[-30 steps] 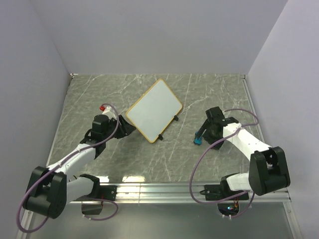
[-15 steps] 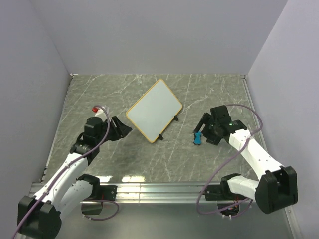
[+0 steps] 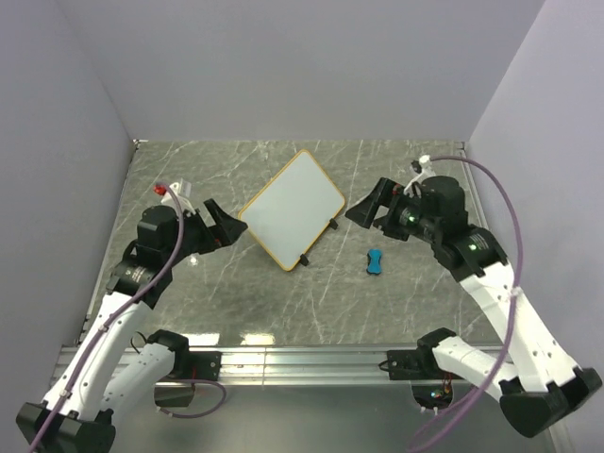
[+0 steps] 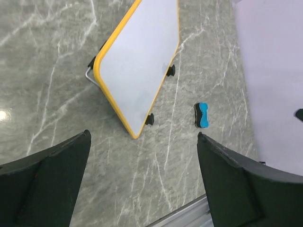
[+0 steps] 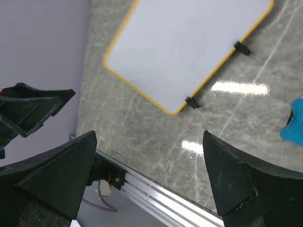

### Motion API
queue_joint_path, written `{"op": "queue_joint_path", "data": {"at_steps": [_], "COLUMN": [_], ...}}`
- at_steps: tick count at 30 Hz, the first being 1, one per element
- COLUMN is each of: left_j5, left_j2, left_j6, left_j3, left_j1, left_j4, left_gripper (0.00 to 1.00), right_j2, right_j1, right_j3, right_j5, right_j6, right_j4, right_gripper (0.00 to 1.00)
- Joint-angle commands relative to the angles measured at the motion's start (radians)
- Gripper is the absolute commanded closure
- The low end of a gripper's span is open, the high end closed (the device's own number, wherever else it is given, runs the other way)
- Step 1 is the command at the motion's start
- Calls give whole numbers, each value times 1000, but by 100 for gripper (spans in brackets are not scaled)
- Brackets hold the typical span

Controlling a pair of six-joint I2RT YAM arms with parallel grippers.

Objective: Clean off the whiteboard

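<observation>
The whiteboard (image 3: 291,209) stands tilted on its two black feet at the middle of the table, its white face blank; it also shows in the left wrist view (image 4: 137,71) and the right wrist view (image 5: 189,47). A small blue eraser (image 3: 375,261) lies on the marble to its right, apart from both grippers (image 4: 202,116) (image 5: 294,127). My left gripper (image 3: 225,226) hovers open and empty just beside the board's left corner. My right gripper (image 3: 370,209) hangs open and empty above the table, right of the board and above the eraser (image 5: 149,133).
An aluminium rail (image 3: 311,359) runs along the table's near edge, also in the right wrist view (image 5: 156,198). Grey walls close in the back and both sides. The left gripper's fingers (image 5: 33,109) show at the left of the right wrist view.
Both arms have risen and pulled back, and both sets of jaws have spread wider. The right gripper has lifted off the blue eraser, which stays on the table. The left gripper has left the board's edge.
</observation>
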Motion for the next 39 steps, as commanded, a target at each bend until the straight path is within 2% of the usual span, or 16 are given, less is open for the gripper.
{"op": "queue_joint_path", "data": {"at_steps": [1, 8, 13, 15, 18, 22, 25, 28, 31, 36, 39], "left_j5": [-31, -108, -252, -272, -392, -289, -304, -274, -165, -73, -68], "left_j2": [8, 103, 158, 155, 135, 123, 133, 153, 146, 107, 106], "left_j6": [17, 73, 125, 154, 63, 86, 69, 101, 147, 184, 199], "left_j3": [117, 303, 432, 432, 400, 351, 342, 339, 326, 299, 296], "left_j1": [-4, -6, -6, -6, -6, -3, -4, -4, -6, -6, -7], "left_j4": [-58, -150, -219, -203, -187, -146, -156, -173, -147, -109, -115], "left_gripper": [0, 1, 0, 1, 1, 1, 1, 6, 9, 8, 8], "right_j2": [-70, -135, -200, -231, -251, -271, -291, -297, -294, -291, -286], "right_j1": [6, 6, 6, 6, 6, 6, 7, 6, 4, 4, 6], "right_j3": [87, 144, 109, 89, 77, 60, 54, 48, 39, 5, -7], "right_j5": [-9, 51, 86, 87, 109, 94, 121, 132, 123, 91, 74], "right_j6": [-68, -162, -209, -229, -242, -283, -311, -332, -329, -311, -301], "right_j4": [-27, -102, -108, -104, -105, -101, -104, -113, -116, -75, -56], "right_gripper": [0, 0, 0, 0, 0, 0, 0, 0, 0, 0, 0]}}
